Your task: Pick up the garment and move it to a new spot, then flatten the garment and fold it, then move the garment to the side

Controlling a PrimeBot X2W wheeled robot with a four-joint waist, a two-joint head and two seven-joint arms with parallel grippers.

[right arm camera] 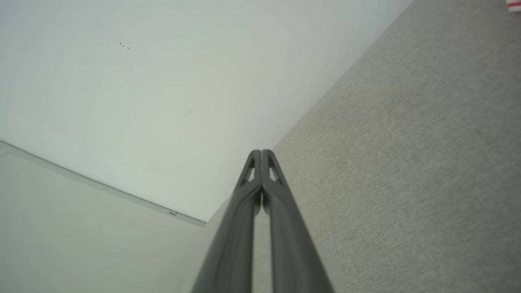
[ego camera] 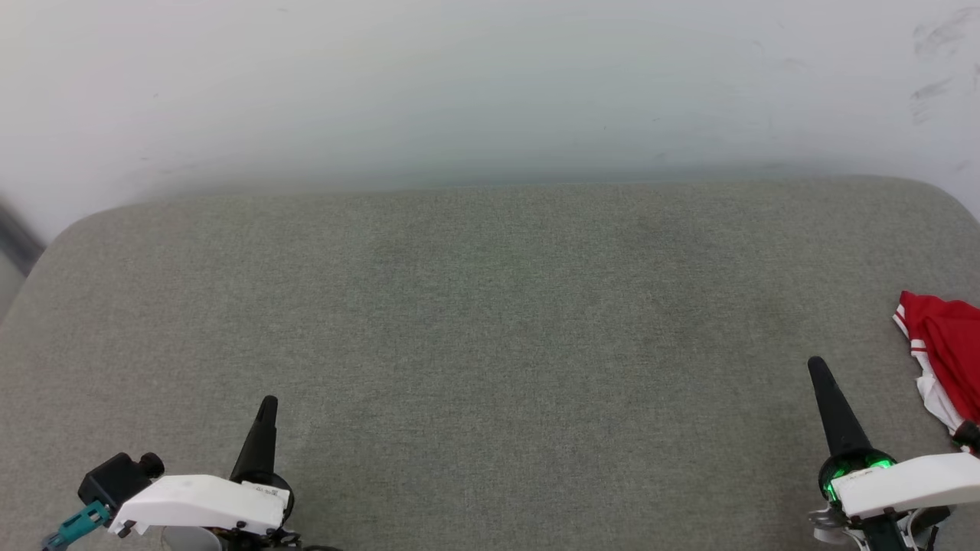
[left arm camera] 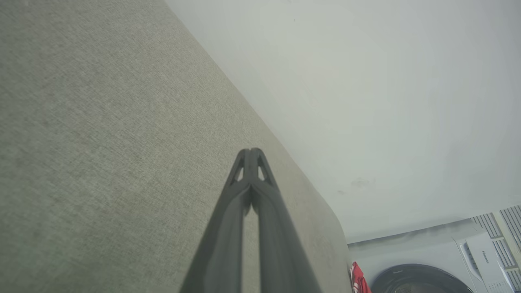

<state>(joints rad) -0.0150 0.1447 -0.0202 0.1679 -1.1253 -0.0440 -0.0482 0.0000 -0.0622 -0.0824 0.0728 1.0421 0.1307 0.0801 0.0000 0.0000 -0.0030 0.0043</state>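
The garment (ego camera: 945, 348), red with white and striped trim, lies bunched at the far right edge of the grey-green cushioned surface (ego camera: 490, 329), cut off by the head view's border. A red sliver of the garment (left arm camera: 358, 278) shows in the left wrist view, and a striped corner of the garment (right arm camera: 513, 5) at the top right of the right wrist view. My left gripper (ego camera: 266, 404) sits at the lower left, shut and empty, far from the garment. My right gripper (ego camera: 816, 366) is shut and empty, a short way left of the garment. Both grippers, left (left arm camera: 252, 151) and right (right arm camera: 261, 152), have their tips pressed together.
A pale wall (ego camera: 490, 84) rises behind the cushioned surface's back edge. In the left wrist view a white washing machine (left arm camera: 423, 264) with a dark round door stands beyond the surface's right end. A wall seam (right arm camera: 101, 185) crosses the right wrist view.
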